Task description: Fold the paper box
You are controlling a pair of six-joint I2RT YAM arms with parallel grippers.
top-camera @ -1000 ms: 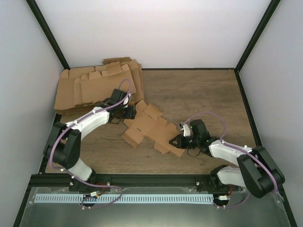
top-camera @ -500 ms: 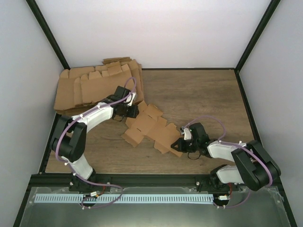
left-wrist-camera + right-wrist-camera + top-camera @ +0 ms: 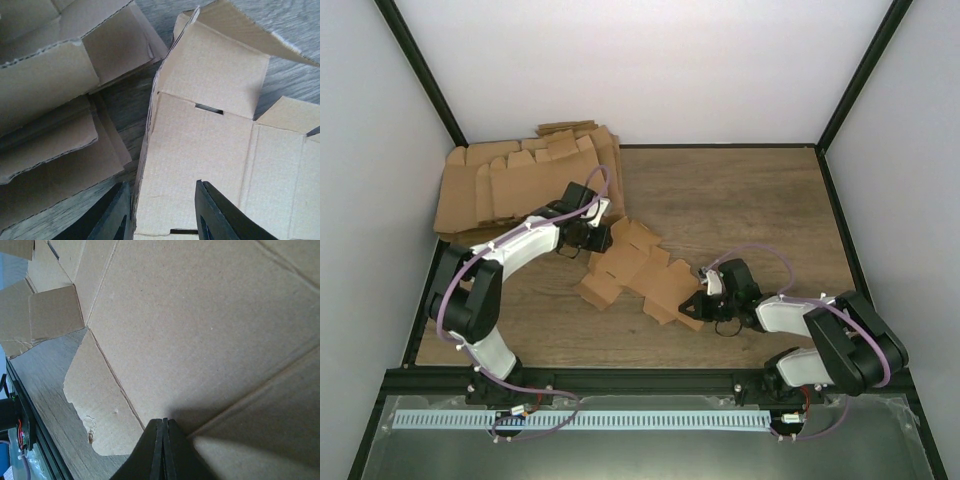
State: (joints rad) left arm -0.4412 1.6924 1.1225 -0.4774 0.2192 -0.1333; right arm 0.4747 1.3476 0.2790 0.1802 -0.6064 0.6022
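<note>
Left end effector [image 3: 161,200] part-open astride paper box [image 3: 200,145] edge, right end effector [image 3: 163,422] closed, tips on it

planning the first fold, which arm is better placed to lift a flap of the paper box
Probably left: the left end effector is open with a panel edge of the paper box between its fingers. The right end effector is shut, its tips against the other end.

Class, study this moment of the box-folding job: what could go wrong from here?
The left gripper straddles an edge of the paper box beside the pile of blanks; shutting there, it might catch a blank too. The right gripper is shut at the opposite flap, so lifting either end could drag or crease the sheet.
</note>
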